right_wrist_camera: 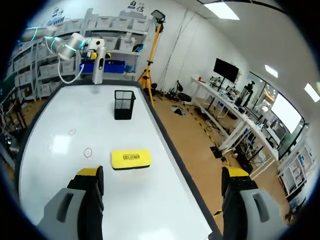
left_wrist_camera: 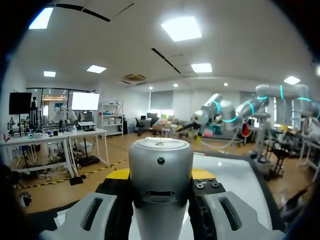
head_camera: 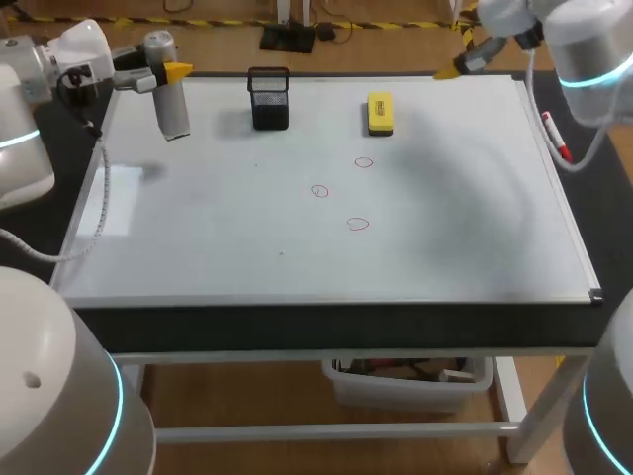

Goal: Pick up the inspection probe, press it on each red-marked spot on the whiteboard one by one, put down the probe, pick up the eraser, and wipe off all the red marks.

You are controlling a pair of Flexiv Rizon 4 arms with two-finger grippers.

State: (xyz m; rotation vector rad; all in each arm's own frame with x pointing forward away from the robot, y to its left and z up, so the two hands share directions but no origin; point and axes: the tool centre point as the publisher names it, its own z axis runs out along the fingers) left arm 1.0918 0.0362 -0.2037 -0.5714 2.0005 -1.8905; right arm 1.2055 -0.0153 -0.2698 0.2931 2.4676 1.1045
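Observation:
My left gripper [head_camera: 174,72] is shut on the silver inspection probe [head_camera: 170,104], which hangs upright over the whiteboard's [head_camera: 455,228] far left corner. In the left wrist view the probe [left_wrist_camera: 160,170] fills the gap between the fingers of the gripper [left_wrist_camera: 161,186]. Three red circles [head_camera: 363,162] [head_camera: 319,191] [head_camera: 357,225] sit near the board's middle. The yellow eraser [head_camera: 380,113] lies flat at the far middle. My right gripper [head_camera: 463,63] hovers open above the far right corner. In the right wrist view, that gripper [right_wrist_camera: 162,176] holds nothing, with the eraser [right_wrist_camera: 130,159] just ahead of it.
A black mesh pen cup [head_camera: 269,99] stands between probe and eraser at the far edge. A red marker [head_camera: 555,136] lies along the board's right rim. Under the table sits a plastic bin [head_camera: 406,381].

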